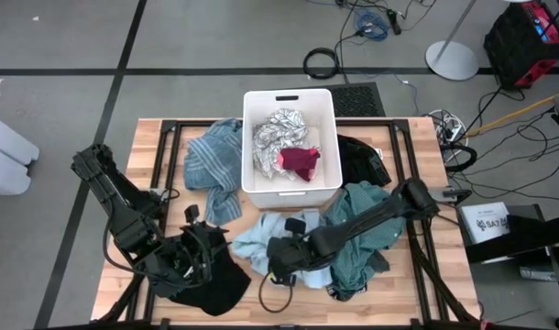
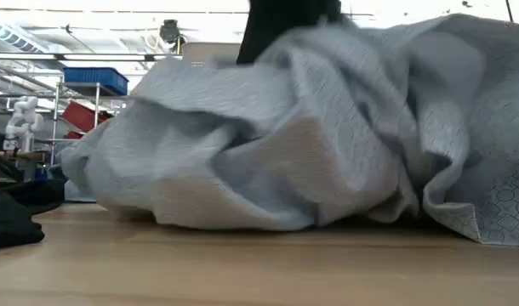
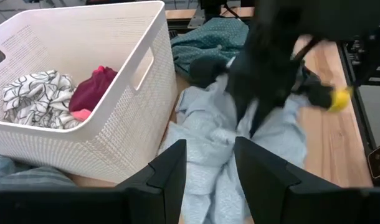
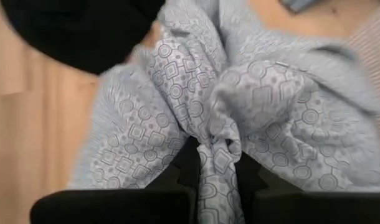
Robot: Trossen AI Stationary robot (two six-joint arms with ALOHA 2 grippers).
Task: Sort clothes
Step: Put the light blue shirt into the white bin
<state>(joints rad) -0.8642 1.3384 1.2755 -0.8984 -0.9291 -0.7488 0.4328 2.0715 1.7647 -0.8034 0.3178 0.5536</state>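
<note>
Left gripper (image 1: 209, 246): jaws open, empty, above the black garment (image 1: 211, 284) at the tabletop (image 1: 124, 220) front-left. Light blue garment (image 1: 261, 234): crumpled at front centre, no clear long axis. Right gripper (image 4: 216, 163): jaws closed on a fold of it. White bin (image 1: 290, 188): holds white-grey patterned (image 1: 281, 126) and magenta (image 1: 301, 163) pieces. No legible writing on the garments

Two black jointed arms, looping black cables, blocky dark fingers (image 3: 171, 177), yellow cap on the right arm

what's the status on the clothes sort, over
Right gripper shut on light blue garment. Left gripper open, hovering beside it. White bin holds two pieces; nothing blocking.
</note>
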